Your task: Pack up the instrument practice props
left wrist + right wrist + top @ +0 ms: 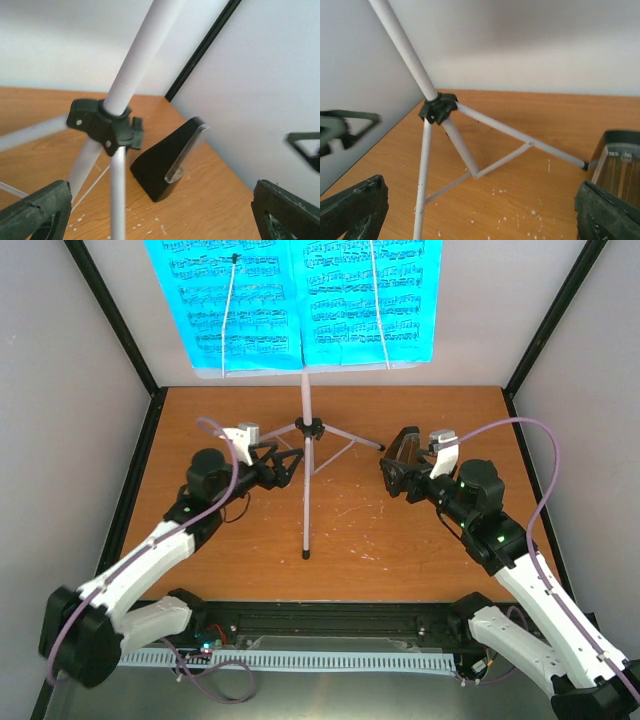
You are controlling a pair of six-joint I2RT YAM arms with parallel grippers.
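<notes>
The music stand (306, 490) is upright with the cyan sheet-music pages (290, 300) on its desk, the metronome (406, 446) just right of its right leg tip. My left gripper (288, 467) hangs wide open just left of the stand's pole; my right gripper (392, 478), also wide, sits right of the stand beside the metronome.

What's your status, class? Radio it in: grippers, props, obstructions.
Left gripper open, empty, facing music stand hub. Right gripper open, empty, beside metronome. Stand upright, sheet music on its desk. Nothing packed; no obstruction seen.
</notes>
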